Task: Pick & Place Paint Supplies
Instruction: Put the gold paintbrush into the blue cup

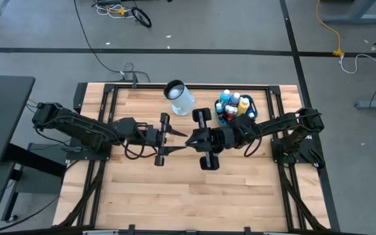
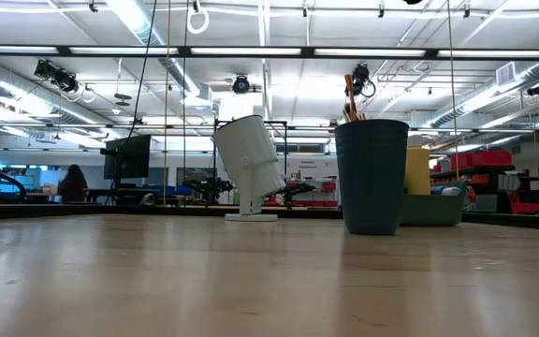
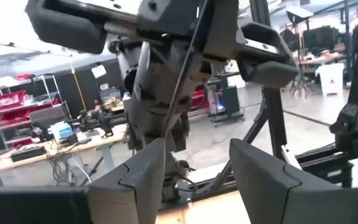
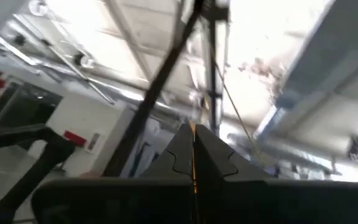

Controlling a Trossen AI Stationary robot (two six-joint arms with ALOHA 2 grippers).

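My right gripper (image 1: 189,138) hangs above the table's middle, pointing toward the table's left, and is shut on a thin wood-coloured paintbrush (image 4: 193,155). My left gripper (image 1: 177,141) faces it from the left, open, its fingers (image 3: 135,180) just short of the right gripper's tip. Several white-capped paint bottles (image 1: 234,103) stand in the teal tub (image 1: 252,104) at the far right. More brushes (image 2: 349,94) stick up out of the dark blue cup (image 2: 372,173). My right gripper pinches the paintbrush's thin handle (image 4: 193,163) between its two shut fingers (image 4: 213,165); only a narrow wood-coloured strip shows between them. The brush is lifted clear of the table. How it lies beyond the fingertips I cannot tell.
A pale-blue-and-white jug (image 1: 180,98) stands tilted on its base at the far middle, and also shows in the low view (image 2: 251,168). The tub and cup sit to its right. The wooden table top (image 1: 194,196) shows bare on the near side.
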